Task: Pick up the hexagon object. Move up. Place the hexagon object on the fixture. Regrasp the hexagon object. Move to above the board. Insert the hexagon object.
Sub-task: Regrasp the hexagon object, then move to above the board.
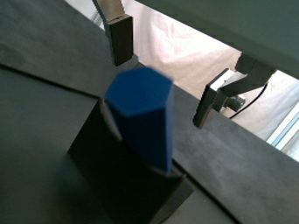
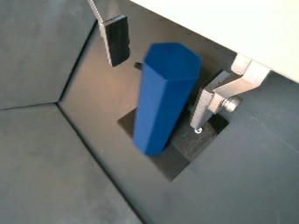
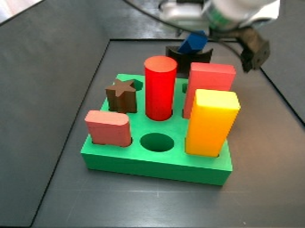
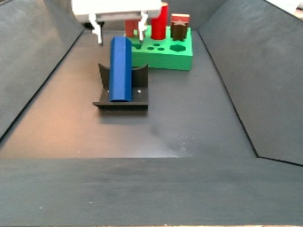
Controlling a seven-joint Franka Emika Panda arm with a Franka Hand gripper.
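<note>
In both wrist views the end effector [image 2: 163, 72] hangs spread above the hexagon object [image 2: 162, 98], fingers [image 1: 121, 39] clear of it. The blue bar leans on the fixture [image 4: 120, 96], just beside the board [image 4: 166, 55].

The gripper [image 4: 119, 35] is positioned near the far end of the work floor, suspended from the white wrist housing [image 4: 115, 9] seen at the top of a side view. Its two fingers point downward. The jaws stand apart with a wide gap between them, and nothing is clamped. In both wrist views the gripper [image 1: 166, 74] [image 2: 163, 74] shows one finger [image 1: 121, 39] as a flat silver plate with a dark pad, hanging free. The opposite finger [image 2: 208, 103] shows its silver plate and a mounting screw. In a side view the gripper [image 3: 220, 40] appears blurred beneath the white arm body [image 3: 215, 12].
</note>
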